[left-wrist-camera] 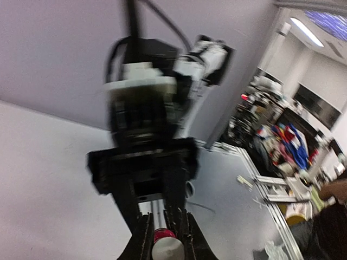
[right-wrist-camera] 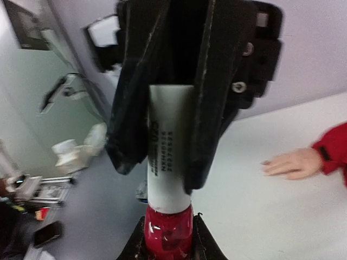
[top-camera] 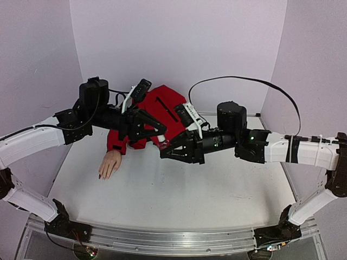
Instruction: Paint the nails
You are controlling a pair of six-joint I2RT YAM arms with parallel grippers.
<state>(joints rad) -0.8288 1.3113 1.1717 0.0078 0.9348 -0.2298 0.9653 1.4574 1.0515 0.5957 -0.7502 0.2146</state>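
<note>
Because my left wrist view is blurred, the white cap (left-wrist-camera: 167, 250) shows there only as a pale blob, and from above my own fingers (top-camera: 152, 125) hide most of the polish bottle (top-camera: 162, 142). My left gripper (left-wrist-camera: 162, 227) is pressed together on that cap; my right gripper (right-wrist-camera: 169, 227) pinches the bottle's red body. The nails (right-wrist-camera: 265, 162) are on the mannequin hand (top-camera: 110, 162), lying flat on the table (top-camera: 179, 189) left of both grippers and apart from them, too small to judge beyond one dark tip

White arm links (top-camera: 30, 142), black joints (top-camera: 232, 116), black left gripper (top-camera: 162, 132), right gripper (top-camera: 164, 152), looping cable (top-camera: 244, 79)
</note>
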